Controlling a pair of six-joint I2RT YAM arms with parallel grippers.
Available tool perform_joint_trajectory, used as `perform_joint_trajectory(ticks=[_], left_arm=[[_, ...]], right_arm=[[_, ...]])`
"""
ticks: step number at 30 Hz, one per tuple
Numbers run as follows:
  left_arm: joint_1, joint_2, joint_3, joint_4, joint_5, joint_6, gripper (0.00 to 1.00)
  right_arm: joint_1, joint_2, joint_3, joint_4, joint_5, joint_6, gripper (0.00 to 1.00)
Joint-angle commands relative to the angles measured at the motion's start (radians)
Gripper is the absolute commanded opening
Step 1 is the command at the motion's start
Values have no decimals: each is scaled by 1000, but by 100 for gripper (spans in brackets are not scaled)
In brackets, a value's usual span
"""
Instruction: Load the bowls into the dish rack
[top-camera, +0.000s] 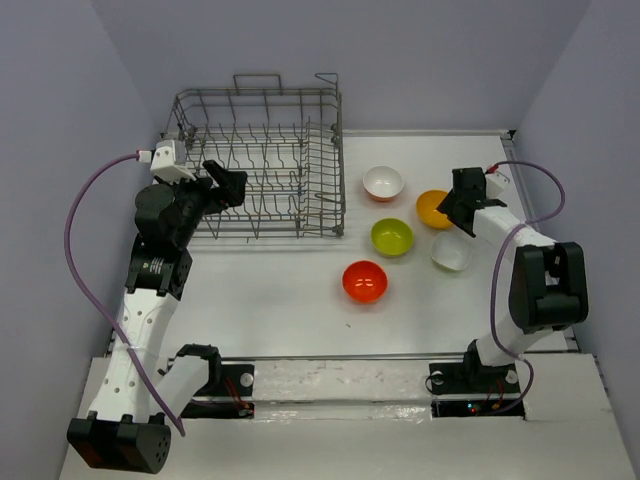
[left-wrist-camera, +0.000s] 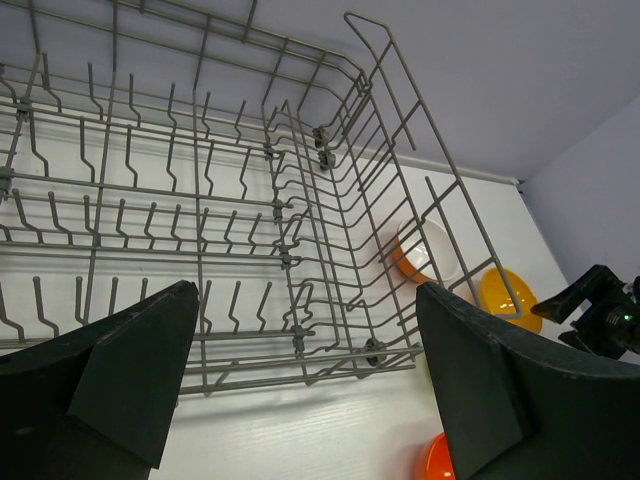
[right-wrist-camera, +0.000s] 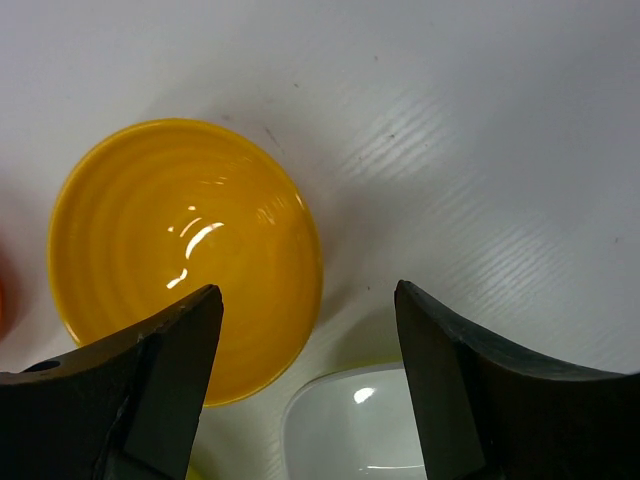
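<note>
The grey wire dish rack (top-camera: 262, 160) stands at the back left with no bowls in it; it fills the left wrist view (left-wrist-camera: 230, 210). Five bowls sit on the table to its right: white with orange outside (top-camera: 383, 182), yellow-orange (top-camera: 434, 208), lime green (top-camera: 392, 237), plain white (top-camera: 451, 252), red-orange (top-camera: 364, 281). My left gripper (top-camera: 232, 184) is open and empty at the rack's front edge. My right gripper (top-camera: 455, 207) is open and empty just above the right rim of the yellow-orange bowl (right-wrist-camera: 185, 255), with the white bowl (right-wrist-camera: 355, 430) below it.
The rack's raised handle loops (top-camera: 258, 78) stand at its far side. The table's front edge (top-camera: 350, 355) runs before the arm bases. Grey walls close in on three sides. The right arm's cable (top-camera: 530, 200) loops beside the bowls.
</note>
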Motion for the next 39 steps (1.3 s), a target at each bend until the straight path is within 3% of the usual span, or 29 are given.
perform_joint_trajectory(ticks=[1,9,19,24,25,34,39], left_arm=[[7,-8,3,40,17,-1,99],[8,-5,0,40,16,-3,99],[10,2,0,40,16,1,99],[10,4,0,40,16,-1,99],[10,6,0,40,17,-2,99],[11,25,5,43,45,-6,99],[10,73,14,69,152,-25,99]], right_arm=[[-17,-6,-39,44,39,36,75],[-26,26,-48,96,-12,47,69],[-35,101,-5,119,-64,61,45],[-45,102,7,120,-84,64,12],[-45,95,13,118,-84,62,2],[-45,-21,47,115,-114,27,1],[-45,-136,82,113,-291,1,1]])
